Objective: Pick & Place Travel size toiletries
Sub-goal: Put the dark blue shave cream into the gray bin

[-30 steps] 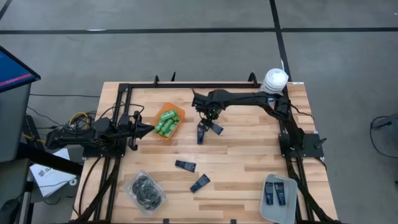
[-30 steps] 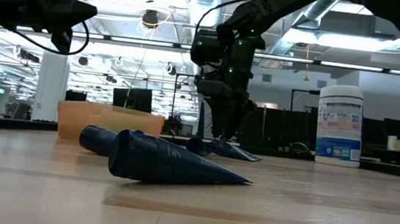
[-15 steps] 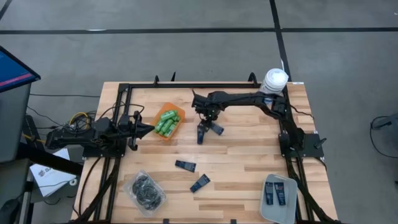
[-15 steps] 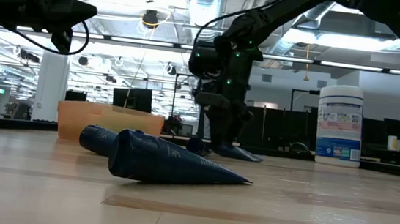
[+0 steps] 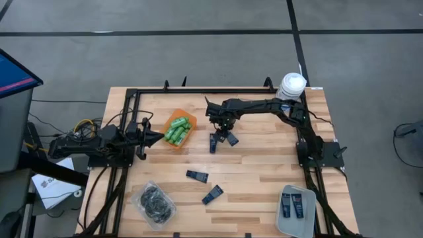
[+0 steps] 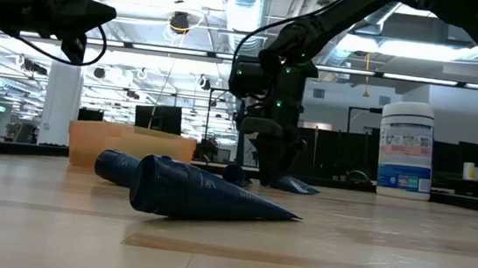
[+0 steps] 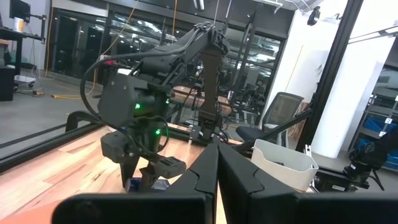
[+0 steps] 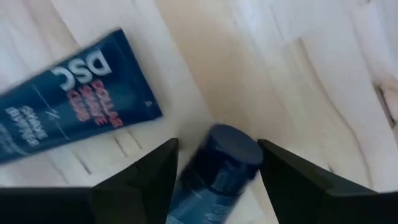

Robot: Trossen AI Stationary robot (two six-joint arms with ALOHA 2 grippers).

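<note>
Jaws of right gripper [image 8: 214,163] spread, straddling navy tube [image 8: 217,165], seemingly not clamped; arm reaches down mid-table.

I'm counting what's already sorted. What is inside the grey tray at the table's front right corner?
In the high view, the grey tray holds two dark navy tubes lying side by side. Whether anything lies beneath them cannot be seen.
</note>
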